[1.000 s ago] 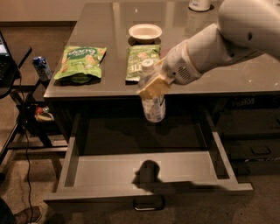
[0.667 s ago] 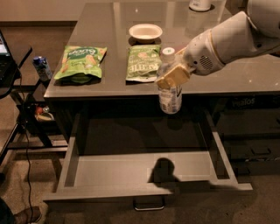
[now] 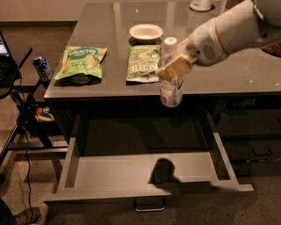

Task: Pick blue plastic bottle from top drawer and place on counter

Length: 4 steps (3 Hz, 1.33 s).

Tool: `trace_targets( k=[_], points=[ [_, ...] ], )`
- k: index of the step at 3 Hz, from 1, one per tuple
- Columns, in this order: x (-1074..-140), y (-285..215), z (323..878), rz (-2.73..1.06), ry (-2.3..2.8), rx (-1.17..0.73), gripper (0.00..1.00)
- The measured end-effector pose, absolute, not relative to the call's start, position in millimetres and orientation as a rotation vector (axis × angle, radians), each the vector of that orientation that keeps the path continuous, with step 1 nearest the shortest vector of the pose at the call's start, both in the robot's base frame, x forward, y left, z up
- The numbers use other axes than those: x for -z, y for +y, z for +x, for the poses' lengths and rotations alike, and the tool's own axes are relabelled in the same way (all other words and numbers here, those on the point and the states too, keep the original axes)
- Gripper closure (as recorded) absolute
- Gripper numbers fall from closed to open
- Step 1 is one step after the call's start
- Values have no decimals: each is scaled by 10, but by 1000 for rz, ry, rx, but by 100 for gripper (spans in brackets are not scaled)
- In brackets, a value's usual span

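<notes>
**Bottle held over the counter's front edge**

Centre frame, the gripper (image 3: 174, 67) pinches the blue plastic bottle (image 3: 171, 91) above the open top drawer (image 3: 109, 172). On the counter (image 3: 101, 26) are two bags, the left snack bag (image 3: 81, 63) and the right snack bag (image 3: 142, 65), and one white bowl (image 3: 145, 32). One blue can (image 3: 42, 68) stands far left.

The claw (image 3: 174, 69), at the front edge of the table (image 3: 246, 74), is clamped on the blue plastic bottle (image 3: 171, 93). It covers the bottle's upper body, and its far side is hidden behind the bottle. The label print is too blurred to read. The white arm (image 3: 232, 30) is cut off by the top and right edges. A white object (image 3: 201, 4) at the table's far side is cropped by the top edge. The back of the top drawer (image 3: 131, 171) is lost in shadow under the table. A shoe (image 3: 30, 215) is cut off at the bottom left.
</notes>
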<state>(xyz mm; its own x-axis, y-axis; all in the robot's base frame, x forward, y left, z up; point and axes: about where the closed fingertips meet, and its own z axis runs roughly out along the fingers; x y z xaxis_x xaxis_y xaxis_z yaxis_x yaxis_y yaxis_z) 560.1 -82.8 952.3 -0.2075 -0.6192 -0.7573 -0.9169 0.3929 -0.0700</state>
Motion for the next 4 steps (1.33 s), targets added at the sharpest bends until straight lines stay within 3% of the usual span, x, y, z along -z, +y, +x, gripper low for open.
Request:
trace_targets(
  k=[2, 4],
  points=[
    [-9962, -920, 5680, -1289, 1923, -467, 100],
    [-10064, -1239, 6197, -1140, 1921, -516, 100]
  ],
)
